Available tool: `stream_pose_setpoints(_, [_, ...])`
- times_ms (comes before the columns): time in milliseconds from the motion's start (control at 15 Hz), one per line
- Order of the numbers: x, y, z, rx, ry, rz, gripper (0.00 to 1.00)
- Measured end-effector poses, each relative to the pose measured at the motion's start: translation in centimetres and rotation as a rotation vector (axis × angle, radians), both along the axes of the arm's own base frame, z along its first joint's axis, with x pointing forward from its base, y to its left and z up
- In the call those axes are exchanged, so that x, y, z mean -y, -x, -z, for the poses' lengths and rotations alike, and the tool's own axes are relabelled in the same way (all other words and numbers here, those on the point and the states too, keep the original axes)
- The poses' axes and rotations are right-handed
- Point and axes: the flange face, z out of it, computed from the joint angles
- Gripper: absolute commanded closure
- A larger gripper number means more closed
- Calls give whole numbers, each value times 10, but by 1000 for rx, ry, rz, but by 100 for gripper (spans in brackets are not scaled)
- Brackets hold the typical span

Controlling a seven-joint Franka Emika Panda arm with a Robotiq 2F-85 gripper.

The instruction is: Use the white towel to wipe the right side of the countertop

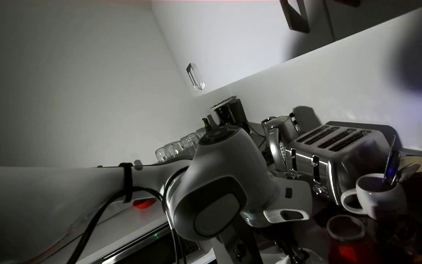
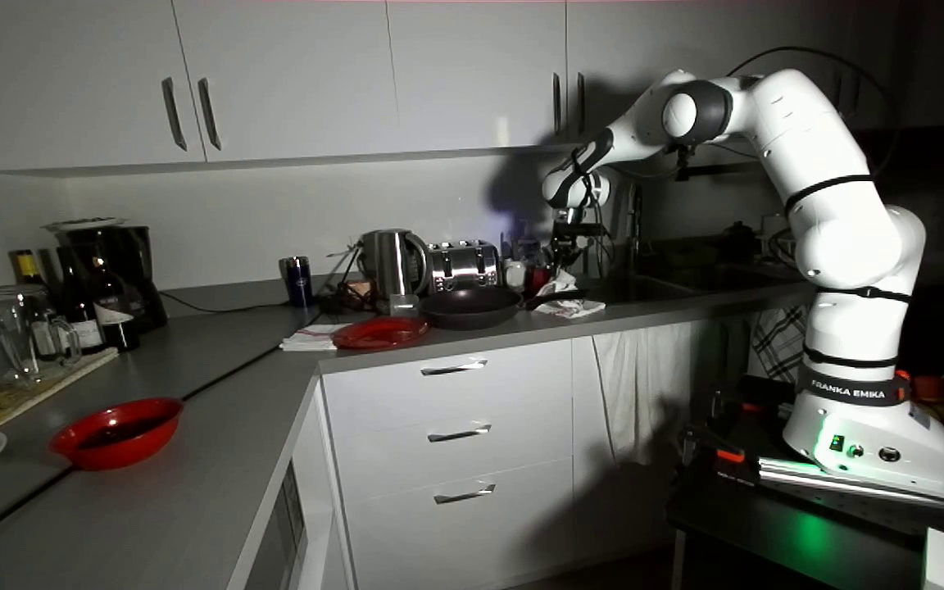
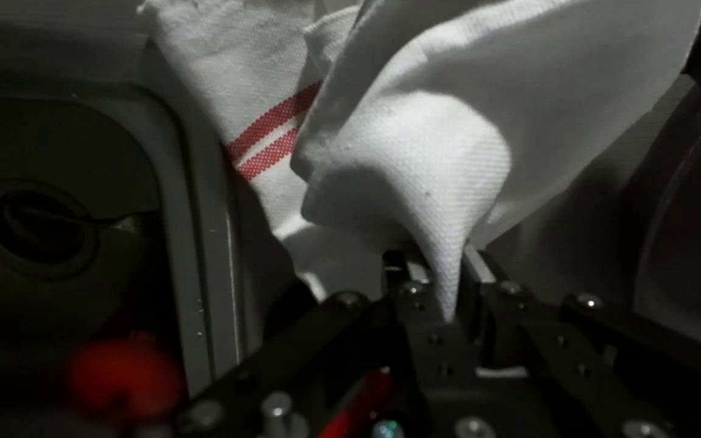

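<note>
The white towel (image 2: 572,308) with red stripes lies crumpled on the right part of the grey countertop (image 2: 230,393), between the pan and the sink. In the wrist view the towel (image 3: 442,152) rises in a peak into my gripper (image 3: 442,271). The gripper is slightly open and opening around that pinched fold; the rest of the towel drapes down onto the counter. In an exterior view my gripper (image 2: 566,260) points down just above the towel. In an exterior view only a bit of the towel (image 1: 311,256) shows at the bottom edge, and the arm hides much of the counter.
A sink (image 3: 174,158) borders the towel on one side. A dark pan (image 2: 470,305) stands on the other, its handle reaching toward the towel. Behind are a toaster (image 1: 337,154), white mug (image 1: 381,196), red jar (image 1: 346,234) and kettle (image 2: 390,258). A red plate (image 2: 380,333) lies farther along.
</note>
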Motion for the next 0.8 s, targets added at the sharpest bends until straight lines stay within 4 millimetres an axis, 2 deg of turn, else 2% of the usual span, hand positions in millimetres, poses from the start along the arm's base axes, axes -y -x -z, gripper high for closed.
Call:
stream_pose_setpoints(467, [4, -6, -7, 13, 8, 9, 1])
stream_pose_setpoints(600, [0, -6, -10, 18, 8, 1, 0])
stream_pose_setpoints(800, [-9, -1, -27, 37, 14, -19, 0])
